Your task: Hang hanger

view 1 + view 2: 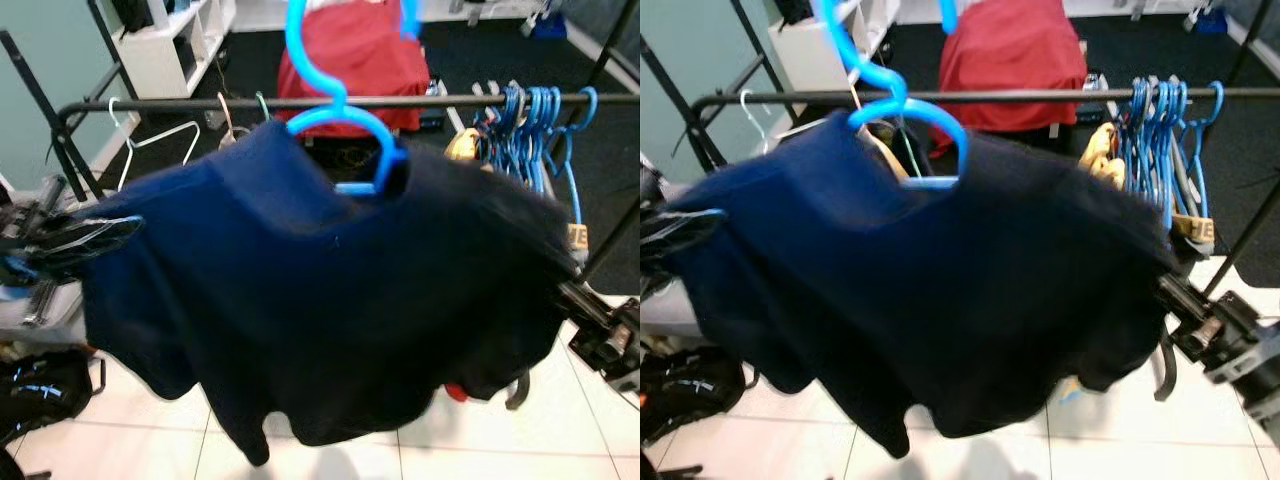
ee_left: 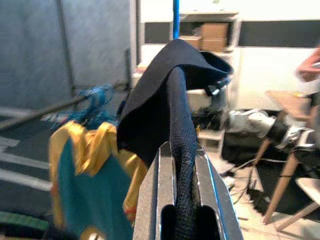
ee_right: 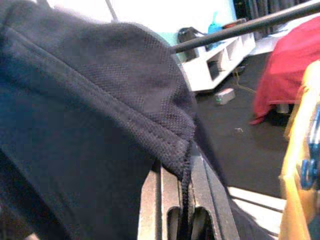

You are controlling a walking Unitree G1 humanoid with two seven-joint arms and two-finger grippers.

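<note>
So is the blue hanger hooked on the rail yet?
Not yet. The blue hanger carries the dark shirt, but its hook rises above the black rail, not over it.

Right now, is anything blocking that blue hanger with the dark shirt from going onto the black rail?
Nothing visible blocks it. The blue hanger carrying the navy shirt is held up in front of the rail, its hook above the bar. That stretch looks bare: a white hanger hangs to the robot's left, the bunched blue hangers to its right.

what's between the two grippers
The navy shirt on the blue hanger stretches from the left gripper to the right gripper, clearest in the eye views.
</note>
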